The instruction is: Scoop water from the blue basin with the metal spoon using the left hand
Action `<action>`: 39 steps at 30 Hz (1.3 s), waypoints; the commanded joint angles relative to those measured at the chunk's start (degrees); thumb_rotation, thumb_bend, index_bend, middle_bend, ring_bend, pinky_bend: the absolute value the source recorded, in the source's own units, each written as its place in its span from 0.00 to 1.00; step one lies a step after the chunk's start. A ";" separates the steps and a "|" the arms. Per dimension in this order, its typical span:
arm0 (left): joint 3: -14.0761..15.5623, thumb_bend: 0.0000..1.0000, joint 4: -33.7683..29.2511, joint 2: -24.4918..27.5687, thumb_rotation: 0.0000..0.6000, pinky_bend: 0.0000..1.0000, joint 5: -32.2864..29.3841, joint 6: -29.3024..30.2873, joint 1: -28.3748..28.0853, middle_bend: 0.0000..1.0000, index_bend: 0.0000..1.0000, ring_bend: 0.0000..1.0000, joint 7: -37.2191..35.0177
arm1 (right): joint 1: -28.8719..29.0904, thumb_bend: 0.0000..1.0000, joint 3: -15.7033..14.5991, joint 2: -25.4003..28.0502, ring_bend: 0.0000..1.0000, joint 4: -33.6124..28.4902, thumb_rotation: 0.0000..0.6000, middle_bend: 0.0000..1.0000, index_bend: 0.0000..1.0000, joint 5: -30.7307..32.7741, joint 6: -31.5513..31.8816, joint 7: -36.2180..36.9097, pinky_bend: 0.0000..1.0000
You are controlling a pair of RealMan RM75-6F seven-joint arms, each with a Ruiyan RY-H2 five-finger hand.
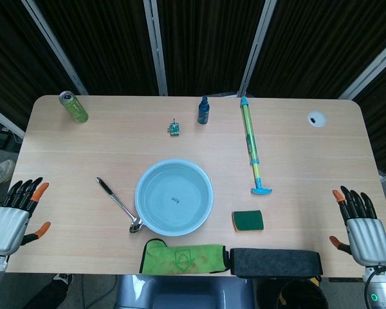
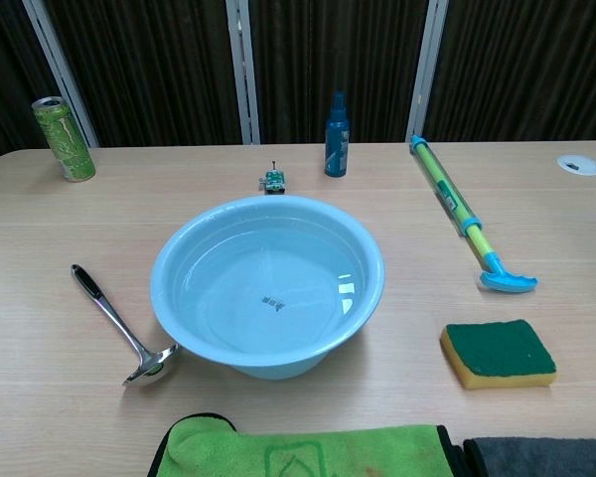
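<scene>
- I see my left hand (image 1: 11,215) at the table's left edge, fingers spread wide and holding nothing.
- My right hand (image 1: 359,225) sits at the right edge, fingers likewise apart and empty.
- The round light-blue plastic basin (image 2: 194,253) stands mid-table with clear water in it.
- The metal spoon with a black handle tip (image 2: 114,323) lies on the light wooden table (image 1: 64,154) left of the basin, its bowl just beside the basin's wall, handle angled away to the far left.
- My left hand is well apart from the spoon.
- A green drink can (image 2: 64,138) stands at the far left corner, and a dark blue spray bottle (image 2: 337,134) stands behind the basin.
- A green-and-yellow sponge (image 2: 499,353) lies right of the basin.
- A long green-and-blue water pump toy (image 2: 463,217) lies beyond the sponge.
- A green cloth (image 2: 308,453) and a dark grey cloth (image 1: 275,262) lie along the near edge.
</scene>
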 commanded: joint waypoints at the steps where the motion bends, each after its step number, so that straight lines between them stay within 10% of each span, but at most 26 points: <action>1: 0.16 0.24 -0.26 0.23 1.00 0.00 -0.17 -0.44 -0.06 0.00 0.00 0.00 0.31 | -0.05 0.00 0.07 -0.09 0.00 0.06 1.00 0.00 0.00 -0.07 0.19 -0.05 0.00; 11: 0.92 0.25 -0.95 0.53 1.00 0.00 -0.12 -1.50 -0.09 0.00 0.01 0.00 1.03 | -0.44 0.00 -0.13 0.26 0.00 -0.32 1.00 0.00 0.00 -1.34 1.40 1.30 0.00; 21: 0.07 0.29 0.40 1.70 1.00 0.00 -1.93 -7.37 -3.38 0.00 0.38 0.00 -0.08 | -0.51 0.00 0.16 0.83 0.00 -0.46 1.00 0.00 0.00 -0.95 1.35 3.07 0.00; 39: -3.63 0.32 12.95 -8.37 1.00 0.00 -8.38 -23.56 -13.72 0.00 0.40 0.00 -0.13 | 1.44 0.00 2.26 0.69 0.00 0.62 1.00 0.00 0.00 4.07 -3.05 3.95 0.00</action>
